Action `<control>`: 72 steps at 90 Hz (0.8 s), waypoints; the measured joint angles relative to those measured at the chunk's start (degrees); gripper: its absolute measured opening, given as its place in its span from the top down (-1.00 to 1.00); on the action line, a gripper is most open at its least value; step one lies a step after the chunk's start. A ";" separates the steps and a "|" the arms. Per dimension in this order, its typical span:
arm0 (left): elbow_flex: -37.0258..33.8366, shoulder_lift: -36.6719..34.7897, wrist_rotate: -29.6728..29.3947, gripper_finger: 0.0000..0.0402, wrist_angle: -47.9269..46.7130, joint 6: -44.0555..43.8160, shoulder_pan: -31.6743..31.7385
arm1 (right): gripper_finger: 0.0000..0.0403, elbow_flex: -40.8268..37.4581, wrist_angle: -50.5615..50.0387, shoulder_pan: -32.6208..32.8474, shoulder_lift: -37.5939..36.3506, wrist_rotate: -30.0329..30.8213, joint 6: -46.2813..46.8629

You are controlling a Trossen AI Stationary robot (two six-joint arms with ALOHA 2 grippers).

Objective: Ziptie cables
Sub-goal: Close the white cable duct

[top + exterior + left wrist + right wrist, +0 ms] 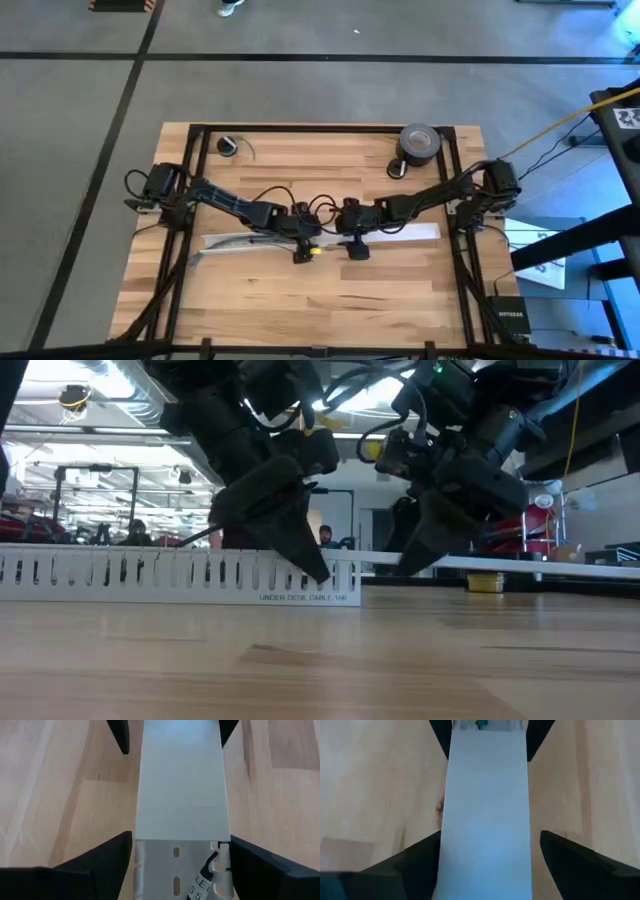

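Overhead, left gripper [300, 243] and right gripper [356, 240] meet mid-counter [300, 300] over the white slotted strip [415, 231], which runs left to right; cables [225, 246] lie left, nearer the left arm. Low view shows both grippers. Both wrist views show wide fingers straddling the strip, holding nothing. Ziptie not visible.

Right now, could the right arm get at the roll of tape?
Probably yes: the tape roll lies in the open on that arm's side, nothing between, though its tool must first leave the white strip.
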 joint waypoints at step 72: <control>0.00 0.00 -0.35 -0.49 0.25 -0.55 0.15 | -0.53 0.00 -0.10 0.02 -0.06 -0.04 -0.26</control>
